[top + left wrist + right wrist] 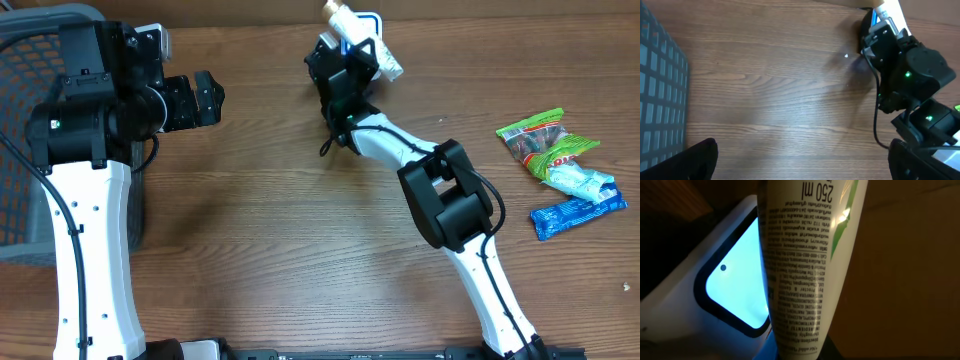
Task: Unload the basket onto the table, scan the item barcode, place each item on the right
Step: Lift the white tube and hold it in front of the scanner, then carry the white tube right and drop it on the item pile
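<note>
**Barcode scan: tube at the scanner, right arm**

Overhead: The right gripper (352, 48) is at the far edge of the table (300, 250), top centre. Its jaws are closed on a white tube (390, 66), whose ends stick out on either side of the fingers. The tube lies just over the scanner (370, 18), which has a white frame and a blue glow. The left gripper (207, 97) hangs well apart to the left with its jaws spread wide and nothing in them, next to a dark basket (30, 60). Three snack packets (560, 170) (green, pale and blue) lie at the right edge.

Left wrist: The left gripper's fingers (700, 160) are dark and stand far apart over bare wood. The basket wall (660, 100) is at left. The right arm's wrist is at right, with the tube (890, 12) poking out above it.

Right wrist: The tube (805, 255) fills the centre, its fine print and "250 ml" facing the camera. The lit scanner window (735, 275) sits close behind its left side; whether they touch I cannot tell. The fingers are not discernible here.
</note>
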### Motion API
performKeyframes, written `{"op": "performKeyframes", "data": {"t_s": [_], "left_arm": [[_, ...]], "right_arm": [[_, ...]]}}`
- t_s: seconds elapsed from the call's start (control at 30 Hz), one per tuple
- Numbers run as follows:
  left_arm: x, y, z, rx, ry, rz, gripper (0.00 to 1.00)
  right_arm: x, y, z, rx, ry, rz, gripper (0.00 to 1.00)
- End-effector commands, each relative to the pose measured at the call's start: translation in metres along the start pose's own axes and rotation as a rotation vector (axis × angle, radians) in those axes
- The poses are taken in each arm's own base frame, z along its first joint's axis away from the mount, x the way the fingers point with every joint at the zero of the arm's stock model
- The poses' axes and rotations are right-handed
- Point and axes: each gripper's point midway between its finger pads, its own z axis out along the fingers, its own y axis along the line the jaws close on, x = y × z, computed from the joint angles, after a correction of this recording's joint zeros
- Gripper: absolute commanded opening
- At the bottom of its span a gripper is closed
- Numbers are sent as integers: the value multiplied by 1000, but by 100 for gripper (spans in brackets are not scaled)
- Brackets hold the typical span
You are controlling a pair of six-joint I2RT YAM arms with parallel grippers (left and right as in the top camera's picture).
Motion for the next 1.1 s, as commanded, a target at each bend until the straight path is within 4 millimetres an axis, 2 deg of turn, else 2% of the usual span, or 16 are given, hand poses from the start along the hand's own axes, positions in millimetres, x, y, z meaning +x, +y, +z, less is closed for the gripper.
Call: {"op": "performKeyframes", "data": {"t_s": [0.0,0.2,0.3,0.43,0.53,0.63,0.73,0.8,0.93,1.07], "left_arm": [[-6,1,-5,-6,-21,-5,100],[-6,1,-5,-6,-21,-5,100],[-6,1,-5,-6,-21,-5,100],[-6,1,-5,-6,-21,-5,100],[-6,1,-5,-6,-21,-5,100],[-6,1,-5,-6,-21,-5,100],[-6,1,-5,-6,-21,-5,100],[-6,1,-5,-6,-21,-5,100],[-6,1,-5,-6,-21,-5,100],[-6,1,-5,-6,-21,-5,100]], "right_arm": [[-6,-34,-10,85,40,70,4],[-15,-52,-39,145,84,89,4],[-21,-50,-59,133,97,35,4],[-16,-30,-86,110,153,-119,4],[-8,-6,-111,61,174,-184,4],[8,21,-145,-96,172,-204,4],[25,31,-174,-286,208,-139,4],[37,19,-193,-394,262,-29,4],[41,-9,-225,-572,301,119,4],[44,-42,-270,-901,301,252,4]]}}
